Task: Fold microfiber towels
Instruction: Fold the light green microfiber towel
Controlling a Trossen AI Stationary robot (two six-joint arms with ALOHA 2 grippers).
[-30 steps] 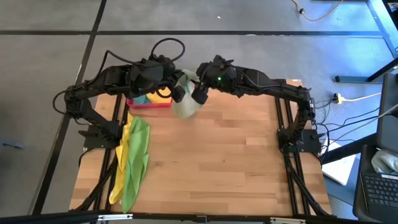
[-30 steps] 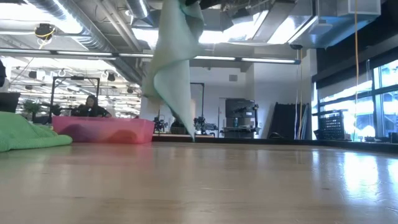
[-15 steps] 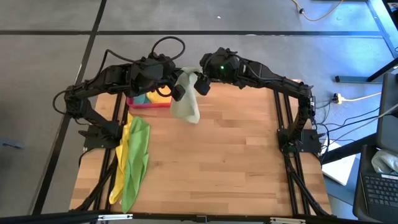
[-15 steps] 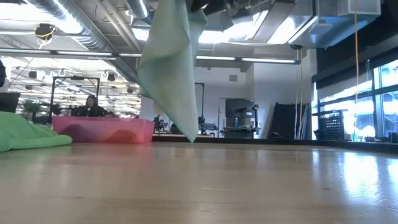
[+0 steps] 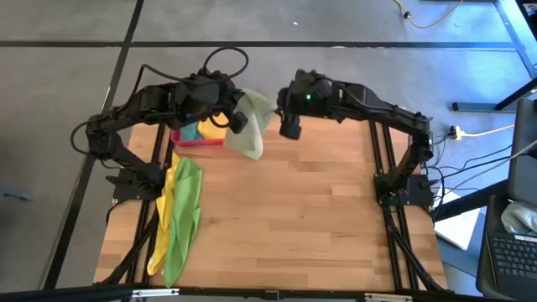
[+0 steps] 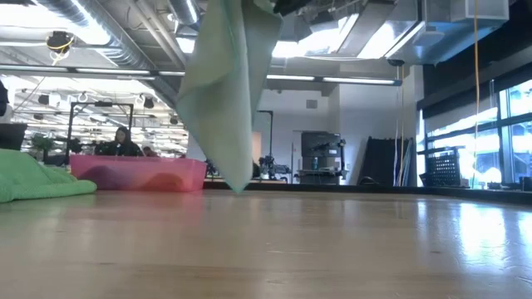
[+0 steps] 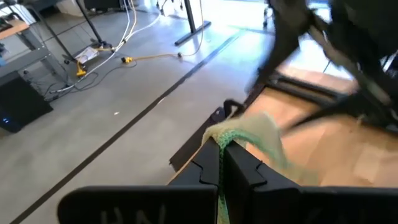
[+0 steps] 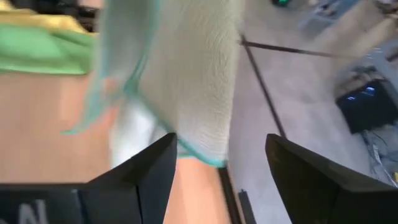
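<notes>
Towel (image 5: 250, 126), pale olive-green, hanging limp above the far surface (image 5: 285, 210), pinched tight at one corner by left fingers (image 7: 214, 163). Right fingers (image 8: 155, 168) spread wide, empty, just beside. Soft, light, floppy; probably best gripped at a free corner or hem.

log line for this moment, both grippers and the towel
left gripper: shut on pale olive-green towel, held above table | right gripper: open beside towel | towel: hanging, unfolded
</notes>
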